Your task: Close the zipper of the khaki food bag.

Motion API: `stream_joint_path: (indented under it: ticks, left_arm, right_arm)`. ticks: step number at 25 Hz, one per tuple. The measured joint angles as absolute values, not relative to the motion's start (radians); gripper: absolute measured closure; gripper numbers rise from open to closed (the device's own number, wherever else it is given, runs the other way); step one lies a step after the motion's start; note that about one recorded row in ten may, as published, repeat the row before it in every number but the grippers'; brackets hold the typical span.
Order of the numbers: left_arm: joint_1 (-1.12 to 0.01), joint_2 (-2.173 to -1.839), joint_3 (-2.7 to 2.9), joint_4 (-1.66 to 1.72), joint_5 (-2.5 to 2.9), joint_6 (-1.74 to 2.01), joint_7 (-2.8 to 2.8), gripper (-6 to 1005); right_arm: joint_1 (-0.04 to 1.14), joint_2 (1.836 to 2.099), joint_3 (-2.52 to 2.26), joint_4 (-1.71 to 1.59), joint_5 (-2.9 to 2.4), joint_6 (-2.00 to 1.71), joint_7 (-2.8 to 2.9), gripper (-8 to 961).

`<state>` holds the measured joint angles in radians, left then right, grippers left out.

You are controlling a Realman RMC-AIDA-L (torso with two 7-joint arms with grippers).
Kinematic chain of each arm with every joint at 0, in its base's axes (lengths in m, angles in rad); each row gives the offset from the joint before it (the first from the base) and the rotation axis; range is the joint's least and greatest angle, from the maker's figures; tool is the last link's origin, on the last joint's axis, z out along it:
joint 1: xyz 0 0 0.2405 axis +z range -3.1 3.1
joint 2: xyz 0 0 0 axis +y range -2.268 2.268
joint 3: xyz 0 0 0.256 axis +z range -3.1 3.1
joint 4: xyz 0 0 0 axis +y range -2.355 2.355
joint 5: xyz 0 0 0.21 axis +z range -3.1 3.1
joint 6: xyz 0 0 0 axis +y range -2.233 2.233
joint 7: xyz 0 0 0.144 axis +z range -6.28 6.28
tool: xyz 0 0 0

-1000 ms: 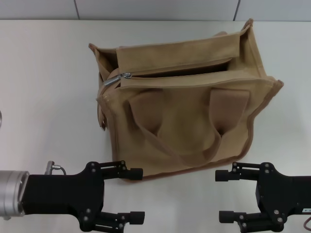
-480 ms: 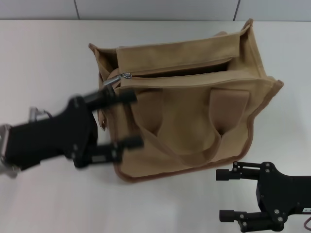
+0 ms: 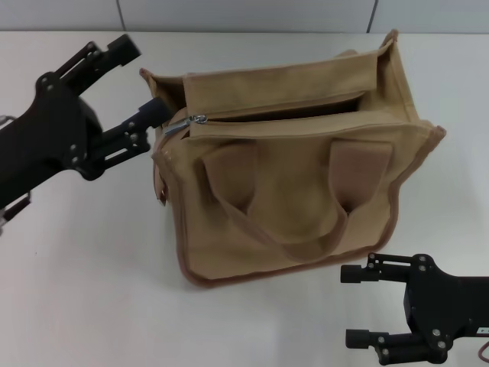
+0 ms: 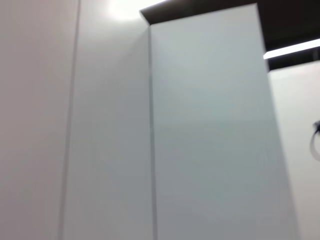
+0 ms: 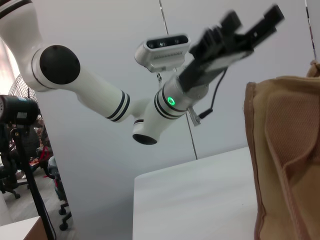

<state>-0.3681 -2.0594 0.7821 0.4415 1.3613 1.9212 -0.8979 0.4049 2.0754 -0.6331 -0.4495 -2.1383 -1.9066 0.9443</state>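
The khaki food bag (image 3: 306, 191) lies on the white table (image 3: 76, 252) with its handles toward me; its side also shows in the right wrist view (image 5: 285, 150). The zipper (image 3: 283, 107) along its top gapes open, and its silver slider (image 3: 197, 119) with the pull tab sits at the bag's left end. My left gripper (image 3: 140, 80) hovers open just left of that end, its nearer fingertip (image 3: 155, 109) close to the pull tab and holding nothing. The same gripper (image 5: 252, 22) appears raised in the right wrist view. My right gripper (image 3: 349, 304) rests open near the table's front right.
A grey panelled wall (image 3: 244, 14) runs behind the table's far edge. The left wrist view holds mostly wall panels (image 4: 200, 130). Beyond the table, the right wrist view takes in a light stand (image 5: 20, 130) and office chairs.
My left arm has swung up from the table's front edge to the bag's left end, beside the zipper slider. The right arm and the bag have stayed still.
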Motion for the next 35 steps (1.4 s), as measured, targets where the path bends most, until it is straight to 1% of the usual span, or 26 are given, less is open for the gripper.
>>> stream_joint_path:
  ticks: [2, 3, 7, 10, 13, 20, 28, 35]
  left_arm:
    - [-0.335, -2.044, 0.778, 0.443, 1.363, 1.870, -0.857, 206]
    - [-0.330, -2.042, 0.777, 0.443, 1.363, 1.865, -0.854, 206]
    - [-0.292, -2.015, 0.772, 0.448, 1.377, 1.805, -0.843, 210]
    - [-0.281, -2.003, 0.769, 0.443, 1.431, 1.755, -0.841, 212]
    - [-0.277, -1.998, 0.767, 0.443, 1.487, 1.717, -0.844, 215]
    - [-0.287, -1.998, 0.775, 0.447, 1.579, 1.708, -0.849, 221]
    - [-0.317, -2.034, 0.769, 0.453, 1.608, 1.589, -0.842, 228]
    - [-0.318, -2.044, 0.726, 0.477, 1.603, 1.569, -0.841, 234]
  right_arm:
    - [0.405, 2.075, -0.633, -0.449, -2.138, -1.907, 0.943, 196]
    - [0.405, 2.075, -0.633, -0.449, -2.138, -1.907, 0.943, 196]
    - [0.405, 2.074, -0.632, -0.449, -2.137, -1.907, 0.943, 196]
    - [0.405, 2.074, -0.631, -0.449, -2.137, -1.907, 0.943, 196]
    - [0.405, 2.074, -0.630, -0.449, -2.137, -1.907, 0.942, 195]
    - [0.405, 2.074, -0.630, -0.449, -2.137, -1.902, 0.942, 195]
    - [0.405, 2.075, -0.630, -0.449, -2.137, -1.899, 0.942, 195]
    - [0.404, 2.075, -0.629, -0.449, -2.137, -1.900, 0.943, 195]
